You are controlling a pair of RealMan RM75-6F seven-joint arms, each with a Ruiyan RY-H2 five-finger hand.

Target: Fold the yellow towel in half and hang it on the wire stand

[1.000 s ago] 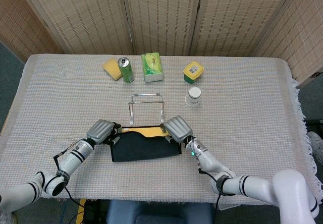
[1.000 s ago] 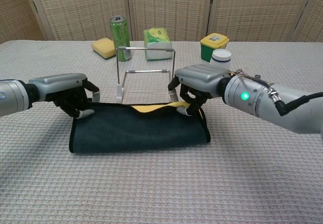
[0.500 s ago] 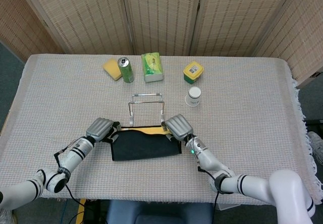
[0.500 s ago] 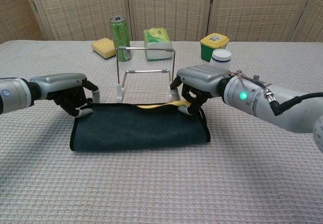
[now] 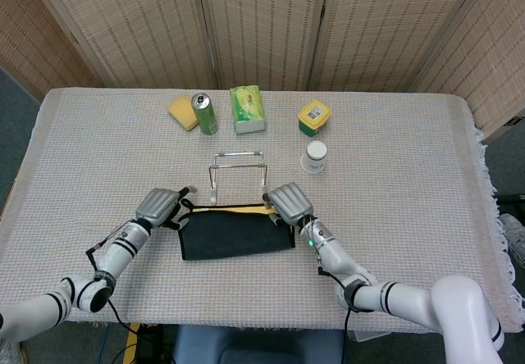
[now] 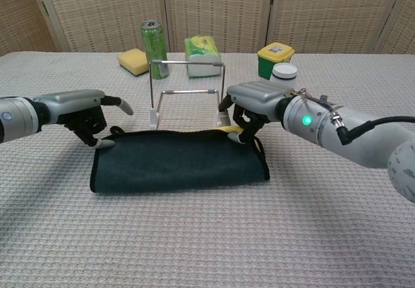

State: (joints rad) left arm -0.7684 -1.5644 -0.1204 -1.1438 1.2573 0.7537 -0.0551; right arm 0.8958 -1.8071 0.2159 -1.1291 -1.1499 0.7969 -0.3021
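Flanking folded towel (image 6: 178, 161): left hand (image 6: 81, 113), right hand (image 6: 249, 103).

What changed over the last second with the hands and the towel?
The left hand opened: a finger now points out and it looks to have let go of the towel corner, drawing slightly left. The far edge has dropped flat, so only a sliver of yellow still shows by the right hand, which stays curled at its corner. The wire stand, can and other items have not moved.
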